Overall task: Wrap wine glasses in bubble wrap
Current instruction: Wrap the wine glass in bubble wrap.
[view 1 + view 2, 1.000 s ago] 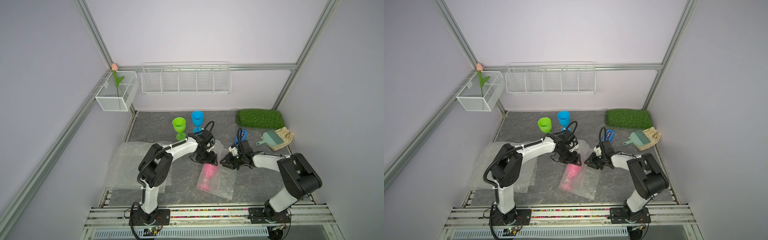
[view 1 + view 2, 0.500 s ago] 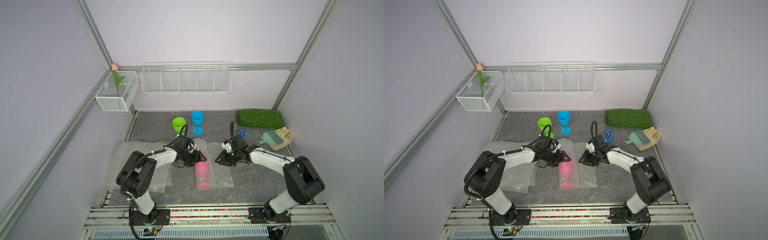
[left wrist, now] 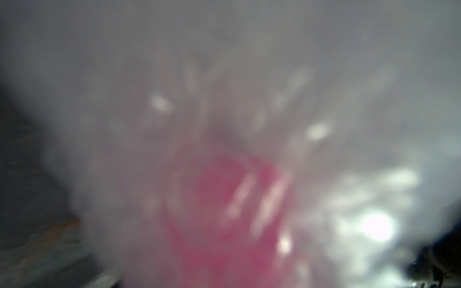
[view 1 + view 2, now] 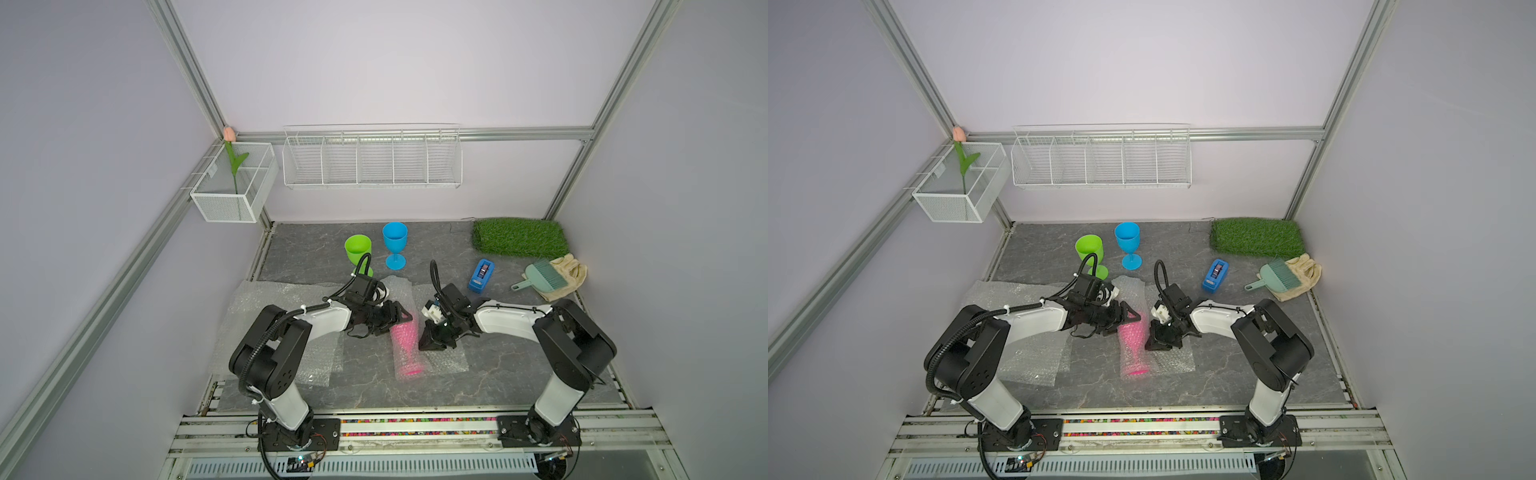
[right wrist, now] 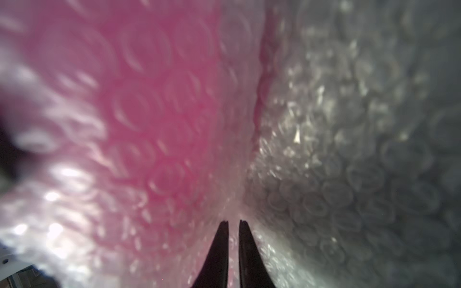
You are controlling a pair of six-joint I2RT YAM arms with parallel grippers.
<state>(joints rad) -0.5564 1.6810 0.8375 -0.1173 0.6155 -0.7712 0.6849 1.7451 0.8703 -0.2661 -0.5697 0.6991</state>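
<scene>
The pink wine glass [image 4: 405,345] [image 4: 1133,345] lies on its side mid-table, foot toward the front, with bubble wrap [image 4: 451,361] folded over it. My left gripper [image 4: 400,319] hovers at its bowl end, fingers spread; its wrist view is a blur of wrap [image 3: 249,87] over pink [image 3: 224,212]. My right gripper [image 4: 428,341] [image 5: 234,222] is at the glass's right side, its tips pinched on the film beside the pink bowl [image 5: 149,99]. The green glass [image 4: 357,249] and the blue glass [image 4: 395,243] stand upright at the back.
More bubble wrap sheets [image 4: 266,307] lie under the left arm. A blue tape dispenser [image 4: 482,276], a teal brush with dustpan [image 4: 544,278], a cloth [image 4: 571,270] and a grass mat [image 4: 519,237] are at the right. A wire rack [image 4: 372,158] and a basket [image 4: 237,187] hang on the walls.
The wrap has been drawn over the pink glass into a narrower bundle. My right gripper moved in toward the glass and closed on the film. My left gripper shifted over the bowl end.
</scene>
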